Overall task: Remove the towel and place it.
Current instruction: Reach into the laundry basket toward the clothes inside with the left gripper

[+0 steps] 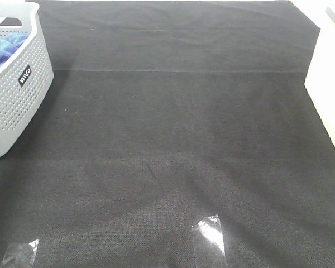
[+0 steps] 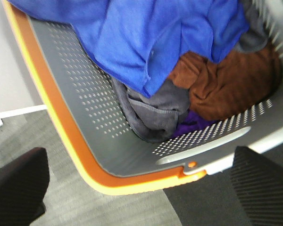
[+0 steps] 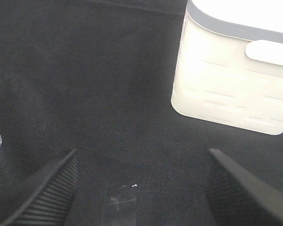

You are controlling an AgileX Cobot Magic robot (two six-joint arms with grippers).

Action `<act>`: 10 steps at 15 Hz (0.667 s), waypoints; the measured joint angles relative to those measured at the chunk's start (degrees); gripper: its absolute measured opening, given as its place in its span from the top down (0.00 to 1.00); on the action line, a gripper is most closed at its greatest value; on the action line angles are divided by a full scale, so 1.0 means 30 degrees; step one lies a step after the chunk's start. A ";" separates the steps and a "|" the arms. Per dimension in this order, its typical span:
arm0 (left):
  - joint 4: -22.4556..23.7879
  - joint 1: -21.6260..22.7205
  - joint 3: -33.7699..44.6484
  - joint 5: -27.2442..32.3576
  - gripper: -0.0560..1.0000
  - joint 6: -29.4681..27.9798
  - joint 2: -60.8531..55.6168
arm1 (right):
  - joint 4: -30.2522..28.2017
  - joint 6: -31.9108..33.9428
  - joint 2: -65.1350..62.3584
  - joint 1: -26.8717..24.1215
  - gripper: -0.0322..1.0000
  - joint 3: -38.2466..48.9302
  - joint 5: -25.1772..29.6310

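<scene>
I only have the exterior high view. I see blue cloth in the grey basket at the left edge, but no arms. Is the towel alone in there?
Observer: No. The left wrist view shows the towel draped over a brown cloth and a grey cloth inside the basket.
Operator: Does the left gripper have hold of it?
Observer: No. The left gripper is open, with nothing between its fingers, and it is not touching the towel.
Operator: And the right one?
Observer: The right gripper is open and empty too, over the black mat with a white bin ahead of it.
</scene>
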 joint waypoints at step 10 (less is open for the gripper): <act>-0.0726 0.0745 -0.4011 -0.1757 0.01 0.1241 0.9072 | 0.0000 0.0000 0.0000 0.0000 0.29 0.0000 0.0000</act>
